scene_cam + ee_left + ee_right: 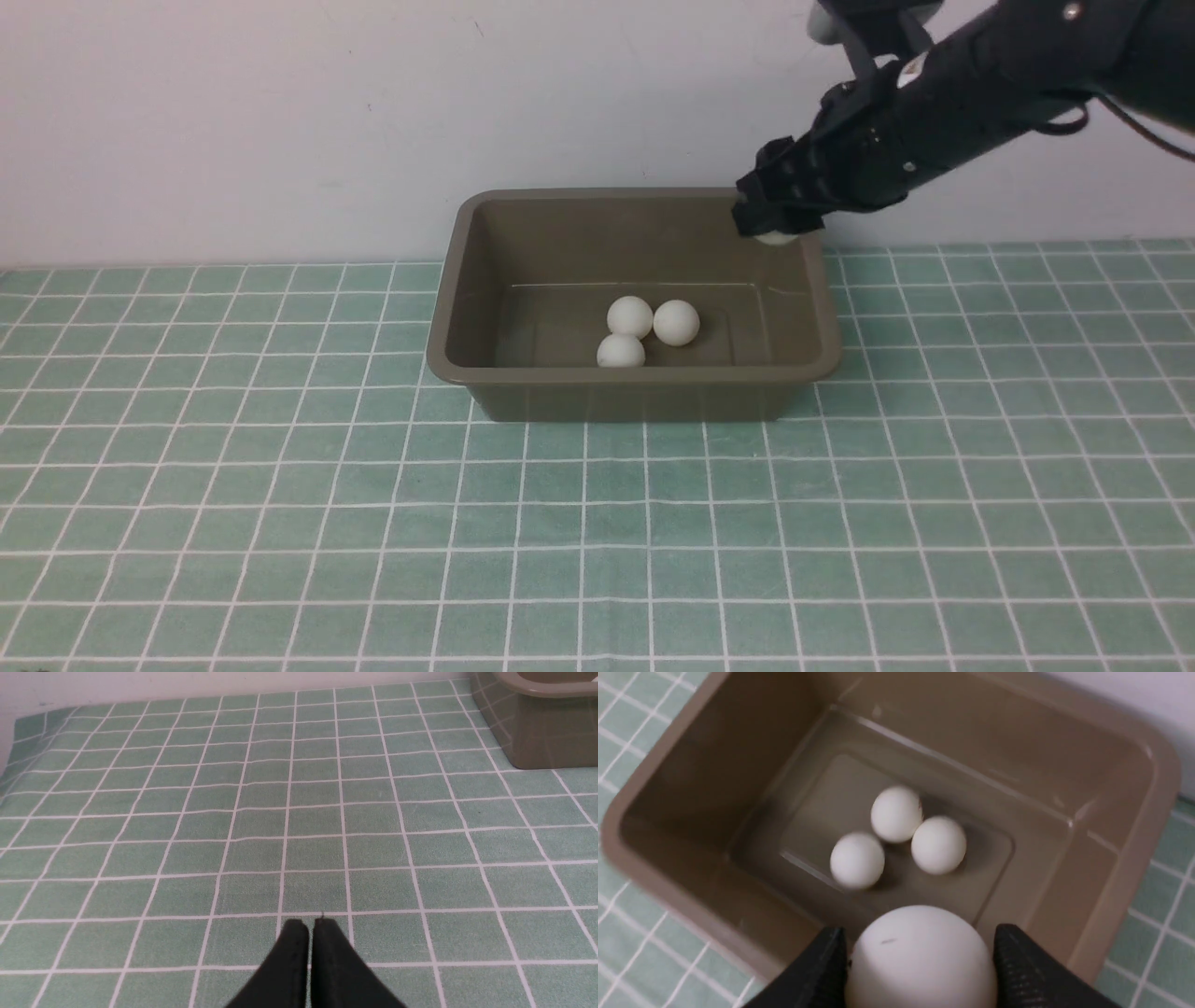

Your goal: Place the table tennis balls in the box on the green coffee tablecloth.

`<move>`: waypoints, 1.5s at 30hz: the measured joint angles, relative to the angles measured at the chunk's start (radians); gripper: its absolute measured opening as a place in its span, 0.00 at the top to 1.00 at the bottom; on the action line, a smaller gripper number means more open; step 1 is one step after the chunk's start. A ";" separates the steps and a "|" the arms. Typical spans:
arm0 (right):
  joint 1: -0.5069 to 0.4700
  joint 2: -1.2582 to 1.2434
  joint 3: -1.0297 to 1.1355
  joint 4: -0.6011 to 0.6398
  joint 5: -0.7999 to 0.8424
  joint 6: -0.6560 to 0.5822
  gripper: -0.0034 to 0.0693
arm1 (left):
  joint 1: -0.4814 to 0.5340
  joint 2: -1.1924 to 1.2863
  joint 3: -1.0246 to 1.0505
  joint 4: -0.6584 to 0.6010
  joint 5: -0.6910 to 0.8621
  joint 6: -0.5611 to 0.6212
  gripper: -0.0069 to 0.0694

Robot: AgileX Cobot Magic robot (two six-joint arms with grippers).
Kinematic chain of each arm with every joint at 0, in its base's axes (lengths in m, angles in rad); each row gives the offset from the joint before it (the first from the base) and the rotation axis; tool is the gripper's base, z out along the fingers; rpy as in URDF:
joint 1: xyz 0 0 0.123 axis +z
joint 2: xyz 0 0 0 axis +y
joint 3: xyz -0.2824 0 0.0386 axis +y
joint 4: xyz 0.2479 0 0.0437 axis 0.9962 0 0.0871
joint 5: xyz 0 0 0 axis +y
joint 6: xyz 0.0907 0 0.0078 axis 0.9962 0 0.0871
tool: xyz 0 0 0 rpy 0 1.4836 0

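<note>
The olive-brown box (635, 375) stands on the green coffee tablecloth (280, 467) near the back wall. Three white table tennis balls (629, 316) (676, 322) (620, 352) lie together on its floor, also shown in the right wrist view (896, 813). My right gripper (775, 224) hangs over the box's back right corner, shut on another white ball (920, 956) with a small dark mark; both fingers press its sides. My left gripper (310, 921) is shut and empty, low over bare cloth, with the box's corner (537, 732) some way off.
A pale wall runs just behind the box. The cloth's edge (18, 728) shows in the left wrist view. The right arm (980, 84) reaches in from the upper right.
</note>
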 joint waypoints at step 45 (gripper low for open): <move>-0.025 0.229 -0.627 -0.139 0.396 -0.025 0.93 | 0.000 0.000 0.000 0.000 0.000 0.000 0.91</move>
